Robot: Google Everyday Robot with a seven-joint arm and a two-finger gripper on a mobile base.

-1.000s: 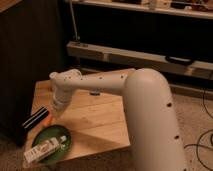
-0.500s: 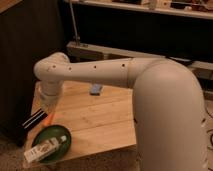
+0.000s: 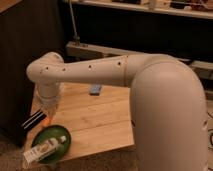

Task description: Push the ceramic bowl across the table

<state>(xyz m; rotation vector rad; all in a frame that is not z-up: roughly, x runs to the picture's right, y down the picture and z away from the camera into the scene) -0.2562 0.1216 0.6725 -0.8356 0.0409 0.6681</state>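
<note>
Bowl (image 3: 54, 133) is half covered by a pale carton (image 3: 42, 151) lying across it; only the green rim and upper inside are seen. It sits at the 7 o'clock corner of the table (image 3: 100, 120), with the carton's end past the rim. Gripper (image 3: 48, 116) is high above the table, pointing down. It is mostly masked by the wrist; open or closed cannot be told, but it is touching nothing. A striped dark object (image 3: 32, 120) is seen at 10 o'clock and a small blue-grey item (image 3: 95, 90) at 1 o'clock, well apart.
</note>
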